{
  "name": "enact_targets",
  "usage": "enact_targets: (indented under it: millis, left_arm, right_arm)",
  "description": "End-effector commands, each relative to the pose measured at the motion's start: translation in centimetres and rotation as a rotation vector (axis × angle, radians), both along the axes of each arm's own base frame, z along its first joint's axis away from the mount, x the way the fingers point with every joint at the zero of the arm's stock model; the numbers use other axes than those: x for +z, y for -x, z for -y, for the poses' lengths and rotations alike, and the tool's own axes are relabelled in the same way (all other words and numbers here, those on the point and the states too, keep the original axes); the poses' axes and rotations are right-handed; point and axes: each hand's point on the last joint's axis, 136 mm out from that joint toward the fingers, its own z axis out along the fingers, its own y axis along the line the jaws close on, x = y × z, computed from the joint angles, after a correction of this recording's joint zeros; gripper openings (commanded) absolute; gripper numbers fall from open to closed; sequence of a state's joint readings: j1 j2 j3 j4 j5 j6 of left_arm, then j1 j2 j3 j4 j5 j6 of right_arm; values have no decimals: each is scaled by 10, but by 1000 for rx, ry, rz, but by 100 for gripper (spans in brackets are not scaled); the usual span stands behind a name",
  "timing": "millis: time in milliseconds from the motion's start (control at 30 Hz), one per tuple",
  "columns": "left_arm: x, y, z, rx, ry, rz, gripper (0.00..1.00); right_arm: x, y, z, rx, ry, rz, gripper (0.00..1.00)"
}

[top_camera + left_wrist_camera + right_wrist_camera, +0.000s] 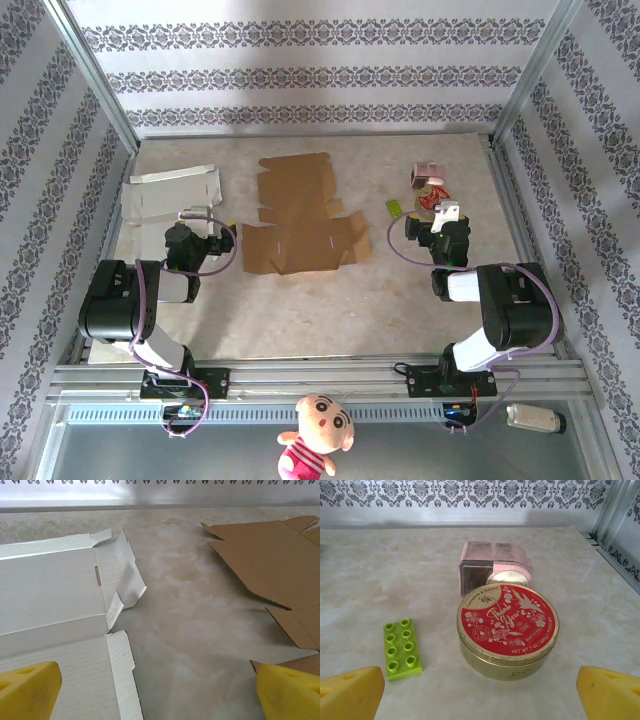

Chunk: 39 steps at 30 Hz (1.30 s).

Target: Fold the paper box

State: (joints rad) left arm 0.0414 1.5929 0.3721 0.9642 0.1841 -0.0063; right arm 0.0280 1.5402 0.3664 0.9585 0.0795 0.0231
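Top cam has the brown cardboard box blank (300,215) lying flat mid-table. Right wrist cam shows the red tin (507,625) half-hiding a pink container (492,560). Left gripper (159,691) and right gripper (480,692) are both spread wide, holding nothing.

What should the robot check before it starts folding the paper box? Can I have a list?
1. Left gripper open and empty: ok.
2. Right gripper open and empty: ok.
3. Brown cardboard sheet lying flat with nothing on it: ok.
4. White cardboard sheet apart from the brown one: ok.
5. Red tin and green brick away from both sheets: ok.
6. Which sheet is the one to fold: cannot tell.
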Motion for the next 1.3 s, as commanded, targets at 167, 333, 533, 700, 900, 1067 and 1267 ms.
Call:
enact_targets:
  millis: [167,333,533,700,900,1067,1267]
  left_arm:
    - [2,-3,-2,-1,-4,2,99]
    - [2,-2,-9,42,-3,3,99]
    - [2,-3,-6,24,-6,2,99]
    - [21,14,-14,81,-8,102,99]
    - [98,36,-8,154,78,145,100]
    - [169,59,85,-250,181,153,99]
    - [167,152,197,-983,-69,-30,99]
  right_arm:
    - [6,-2,-4,20,-16,20,98]
    - [6,-2,-2,19,-23,19,98]
    - [9,-2,-6,44,-25,23,98]
    - [53,14,5,-64,-4,40,98]
    - [102,43,-16,-136,-643,26,88]
    - [57,78,-82,-230,-848,-357,82]
    - [9,129,-172,-255,-1009,-683,79]
